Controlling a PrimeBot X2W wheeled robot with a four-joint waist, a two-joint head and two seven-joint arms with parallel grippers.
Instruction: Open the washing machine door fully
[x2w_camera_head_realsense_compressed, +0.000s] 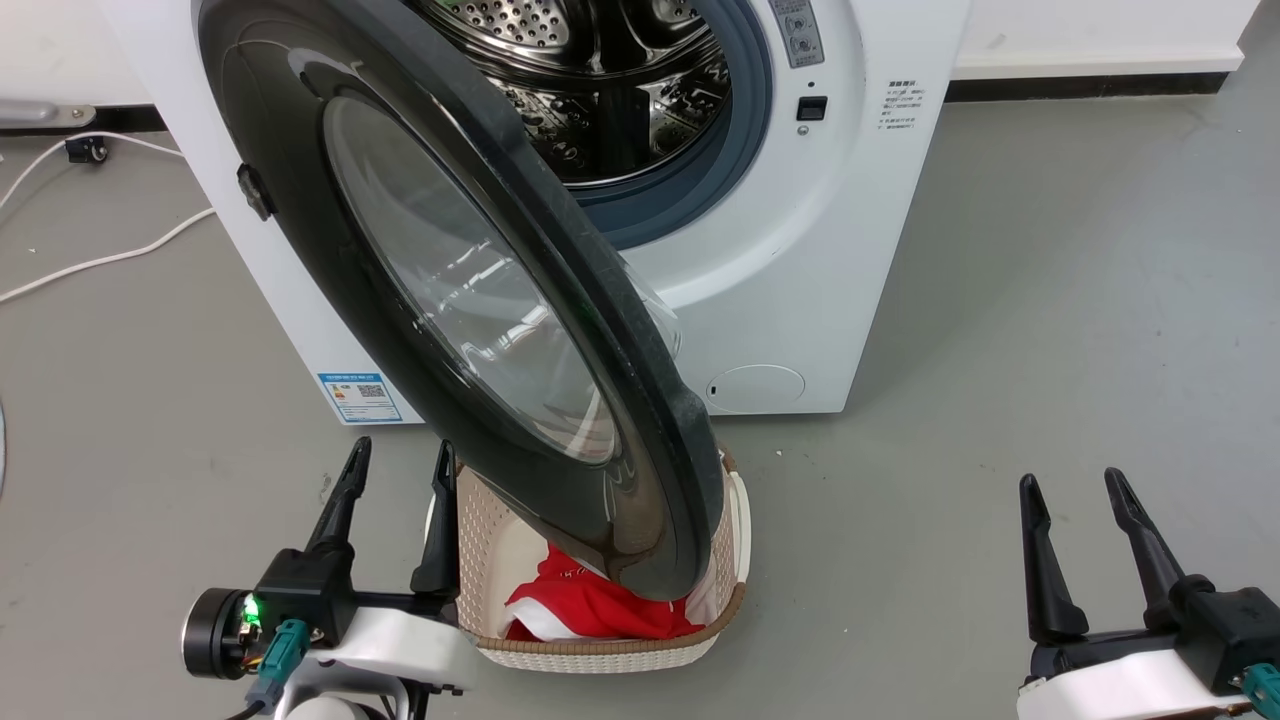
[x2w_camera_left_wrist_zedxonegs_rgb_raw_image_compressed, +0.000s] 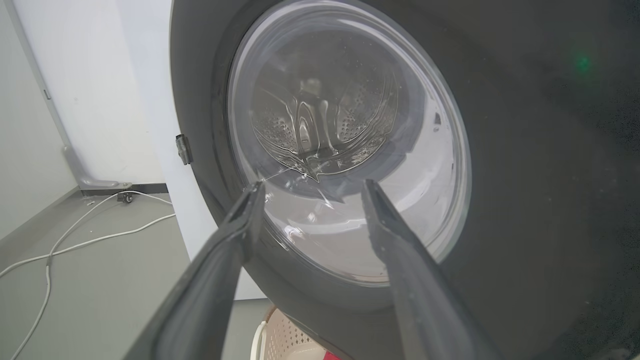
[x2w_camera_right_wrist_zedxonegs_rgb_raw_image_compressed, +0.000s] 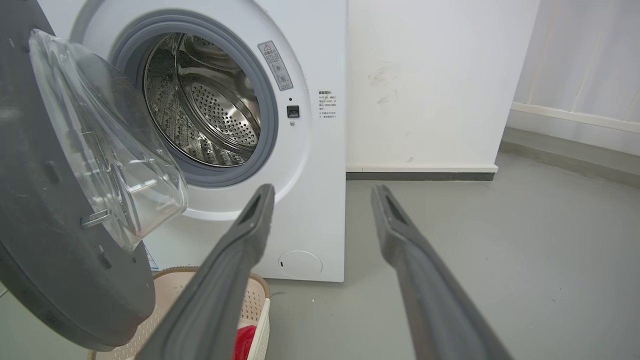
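Washing machine door (x2w_camera_head_realsense_compressed: 470, 290): part-open, hanging over basket (x2w_camera_head_realsense_compressed: 600, 655).
Left hand (x2w_camera_head_realsense_compressed: 402, 445): fingers spread, empty, near door.
Right hand (x2w_camera_head_realsense_compressed: 1071, 478): fingers spread, empty, well apart.

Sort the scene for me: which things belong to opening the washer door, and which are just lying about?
Job in hand: washing machine door; washing machine; left gripper, open, by the door; right gripper, open.

Lying about: laundry basket below the door; red garment in it; white cable on the floor.
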